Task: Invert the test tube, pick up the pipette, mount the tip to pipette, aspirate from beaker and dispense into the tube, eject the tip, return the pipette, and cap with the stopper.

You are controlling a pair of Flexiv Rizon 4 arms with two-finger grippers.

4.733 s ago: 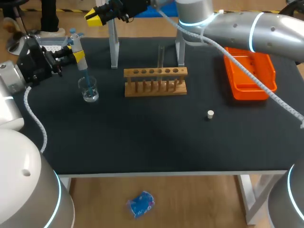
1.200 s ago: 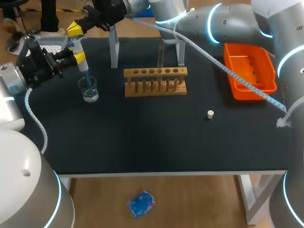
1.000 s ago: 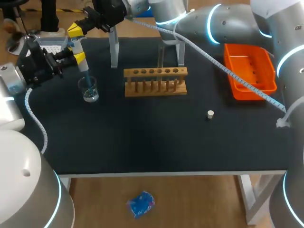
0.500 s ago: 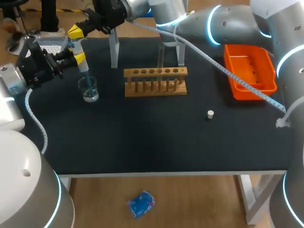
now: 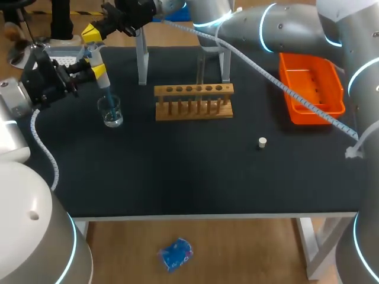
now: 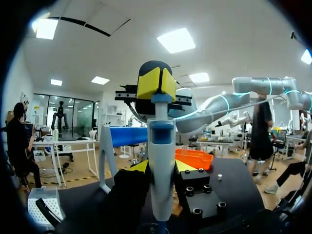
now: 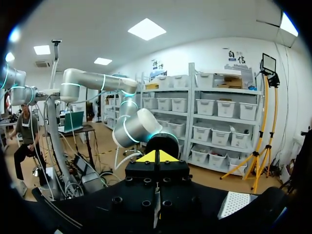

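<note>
Saw the left gripper (image 5: 95, 70) clamped on the pipette (image 5: 96, 62), yellow fingers pressed against its body from both sides, near the table's far left corner. Found the pipette upright, with its blue tip (image 5: 109, 97) dipped into the beaker (image 5: 111, 112) standing just below on the black table (image 5: 177, 177). Noted some clear liquid in the bottom of the beaker.

Spotted the right arm (image 5: 284, 29) coming in from the right and reaching past the middle, with the right gripper (image 5: 92, 32) directly above the pipette's top end. Found its yellow tips pressed together with nothing pinched between them, shown plainly in the right wrist view. Judged those closed tips, from the left wrist view, to be resting on the pipette's plunger, probably; could not make out the contact for sure.

Saw the wooden rack (image 5: 193, 102) at mid-table, to the right of the beaker, with the test tube (image 5: 200, 70) standing upright at its back. Found the small white stopper (image 5: 262, 141) lying alone on the table, nearer the front edge and to the right of the rack, apart from it. Noted the orange tray (image 5: 312, 89) near the right edge, and a white tip box (image 5: 62, 56) just behind the left gripper.
</note>
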